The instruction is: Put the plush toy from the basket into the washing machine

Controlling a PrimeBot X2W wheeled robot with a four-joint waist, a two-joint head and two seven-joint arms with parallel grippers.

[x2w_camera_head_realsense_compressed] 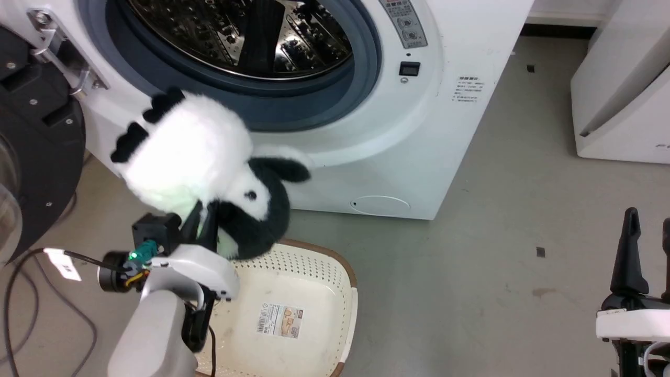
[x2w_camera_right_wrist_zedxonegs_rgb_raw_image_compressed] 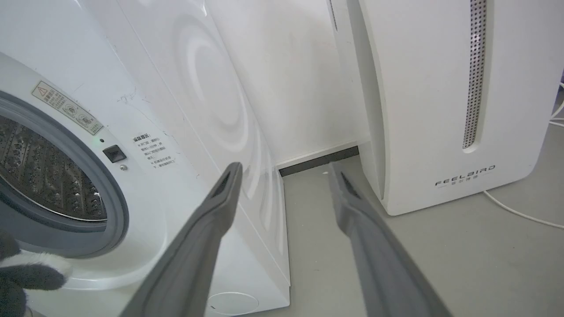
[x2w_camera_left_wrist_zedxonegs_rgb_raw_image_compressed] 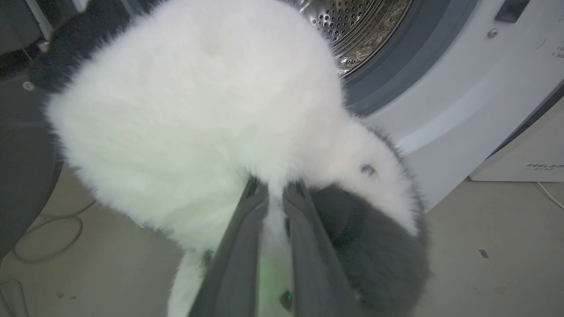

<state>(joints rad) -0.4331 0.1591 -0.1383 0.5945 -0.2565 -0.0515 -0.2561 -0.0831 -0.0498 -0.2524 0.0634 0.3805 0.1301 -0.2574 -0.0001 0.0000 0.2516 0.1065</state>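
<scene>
While its door (x2w_camera_head_realsense_compressed: 36, 157) stands swung aside, the washing machine (x2w_camera_head_realsense_compressed: 460, 131) rises just beyond the left gripper (x2w_camera_left_wrist_zedxonegs_rgb_raw_image_compressed: 275, 187), its porthole gaping above and ahead of the fingers. Below and behind that gripper sits the basket (x2w_camera_head_realsense_compressed: 314, 283). Pinched between the left gripper's closed fingers, the plush toy (x2w_camera_head_realsense_compressed: 183, 152) hangs above the basket's far rim, near the porthole's lower edge. Well apart, the right gripper (x2w_camera_right_wrist_zedxonegs_rgb_raw_image_compressed: 284, 169) has its fingers spread around nothing.

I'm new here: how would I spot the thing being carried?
Find the big white washing machine with its round porthole. Before the lower rim, above the cream basket, hangs the plush toy. Only it is fluffy, white with black limbs.
</scene>
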